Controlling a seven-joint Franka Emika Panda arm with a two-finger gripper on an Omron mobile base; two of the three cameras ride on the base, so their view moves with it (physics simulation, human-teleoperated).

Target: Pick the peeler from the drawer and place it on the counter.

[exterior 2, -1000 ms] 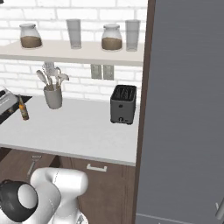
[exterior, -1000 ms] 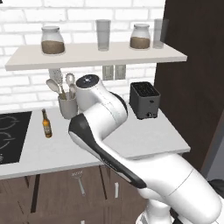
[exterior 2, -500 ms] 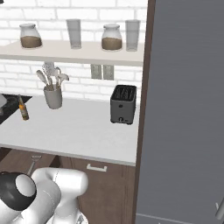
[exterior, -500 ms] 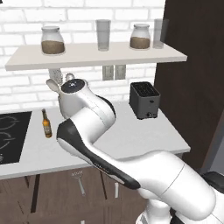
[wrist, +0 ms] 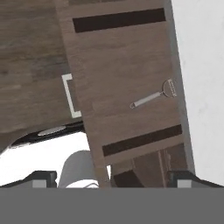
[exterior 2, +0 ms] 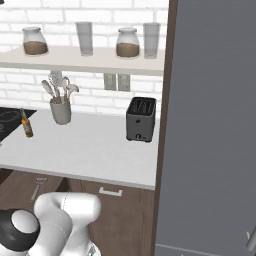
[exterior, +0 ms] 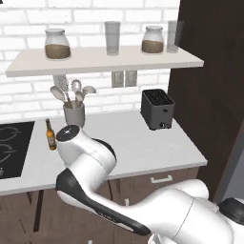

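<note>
The peeler (wrist: 154, 97) lies flat on the bottom of the pulled-out drawer (wrist: 127, 78), its forked head close to the drawer's inner edge, next to the pale counter (wrist: 201, 65), and its slim handle pointing back toward the drawer front. It is also glimpsed from the right base view (exterior 2: 38, 186), low under the counter's edge. Nothing else lies near it in the drawer, so a straight reach down looks possible. The tool (wrist: 112, 177) hangs above the drawer, well apart from the peeler, fingertips (wrist: 43, 178) spread wide and holding nothing; the jaws stand ready for a grasp not yet begun. The arm bends low in front of the cabinets to look down into the drawer. On the counter (exterior: 143, 147) stand a toaster (exterior: 157, 109), a utensil holder (exterior: 74, 113) and a brown bottle (exterior: 50, 135), leaving bare space in the middle for the placing.
</note>
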